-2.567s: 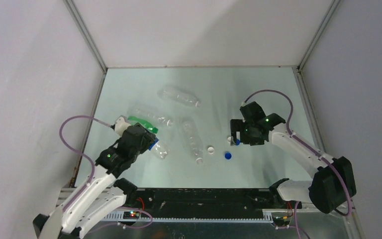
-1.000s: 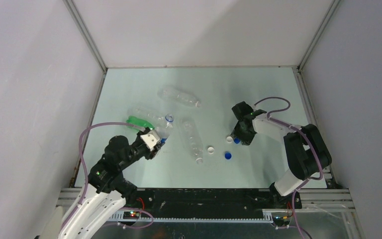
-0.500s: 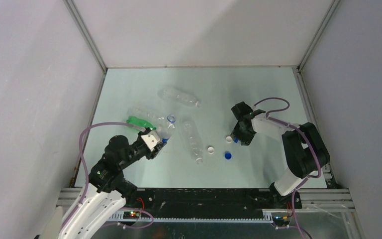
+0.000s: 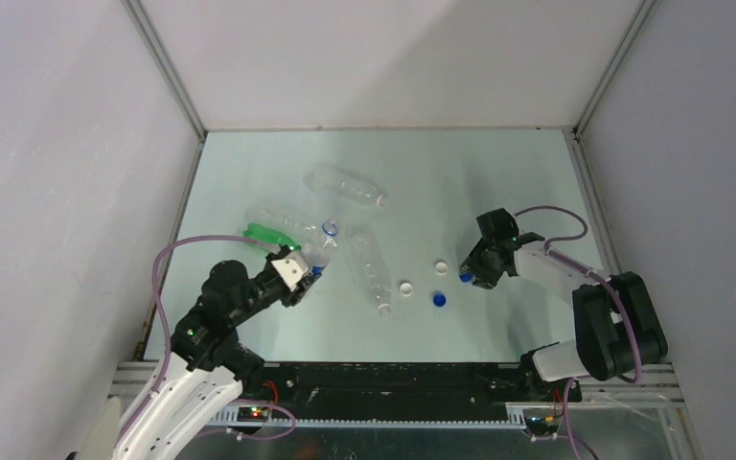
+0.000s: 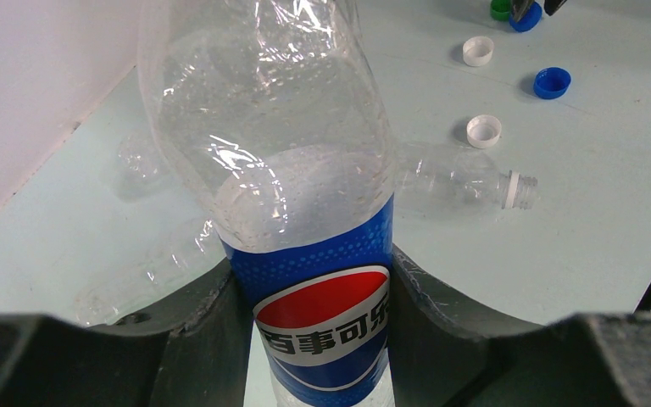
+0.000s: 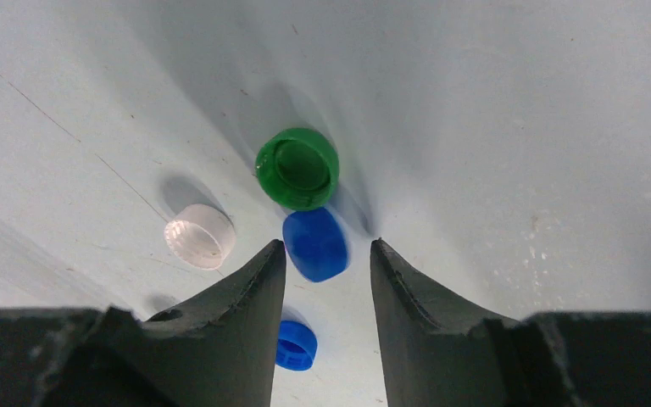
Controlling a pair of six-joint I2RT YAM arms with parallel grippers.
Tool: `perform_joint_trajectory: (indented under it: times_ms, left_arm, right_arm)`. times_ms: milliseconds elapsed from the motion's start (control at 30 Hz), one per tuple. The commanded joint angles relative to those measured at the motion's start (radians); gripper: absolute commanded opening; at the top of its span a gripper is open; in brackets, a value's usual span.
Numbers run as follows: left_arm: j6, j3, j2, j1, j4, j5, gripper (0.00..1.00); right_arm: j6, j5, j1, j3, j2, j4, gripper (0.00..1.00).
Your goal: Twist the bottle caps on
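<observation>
**Bottle in hand, cap about to be picked**

On my left, the left gripper [image 5: 312,271] is clamped on the Pepsi bottle [image 5: 271,127]. One finger presses each side of its label, and the bottle is lifted off the table [image 5: 610,170]. Its mouth runs out of the top of my wrist view, so I can't check the thread from here.

Just past it lies a clear bottle [image 5: 458,180] with its open neck pointing right. Beyond that neck sit two white caps [image 5: 483,131] and a spare blue cap [image 5: 552,82], all loose.

On my right, the right gripper [image 6: 322,254] is down at the table with its jaws apart around the blue cap [image 6: 315,244]. That cap sits just at the tips, close against one finger with a gap to the other, so I judge it not yet pinched. The green cap [image 6: 297,168] lies touching or nearly touching it on the far side.

I take this as the cap-picking step. Next I must close squarely on the blue cap without dragging the green one along. Then I carry it across to the bottle's mouth, seat it flat and turn it.
</observation>
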Motion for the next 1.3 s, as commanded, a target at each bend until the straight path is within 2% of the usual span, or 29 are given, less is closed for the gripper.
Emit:
perform_joint_trajectory:
  times_ms: [0, 200, 300, 433, 533, 700, 1000, 1267]
  left_arm:
    - [0.007, 0.006, 0.011, 0.005, 0.039, 0.024, 0.1]
    - [0.009, 0.008, 0.016, 0.005, 0.033, 0.031, 0.1]
    - [0.008, 0.011, 0.019, 0.005, 0.033, 0.038, 0.11]
    - [0.01, 0.017, 0.023, 0.005, 0.029, 0.042, 0.11]
    - [0.009, 0.018, 0.023, 0.005, 0.027, 0.042, 0.11]
    - [0.003, 0.018, 0.02, 0.005, 0.032, 0.019, 0.13]
    - [-0.037, 0.047, 0.04, 0.003, 0.006, -0.118, 0.05]
    - [0.028, 0.029, -0.011, 0.003, -0.027, -0.134, 0.03]
  right_arm:
    - [-0.002, -0.103, -0.045, -0.071, -0.046, 0.116, 0.44]
    - [-0.01, -0.129, -0.103, -0.191, -0.158, 0.152, 0.45]
    - [-0.055, -0.118, -0.104, -0.193, -0.228, 0.126, 0.46]
    - [-0.131, -0.038, -0.068, -0.133, -0.26, 0.026, 0.54]
    - [-0.188, 0.089, -0.01, -0.025, -0.221, -0.083, 0.58]
    - [-0.235, 0.192, 0.061, 0.116, -0.079, -0.213, 0.59]
    - [-0.267, 0.179, 0.086, 0.187, 0.091, -0.214, 0.58]
    - [-0.284, 0.169, 0.086, 0.196, 0.158, -0.179, 0.55]
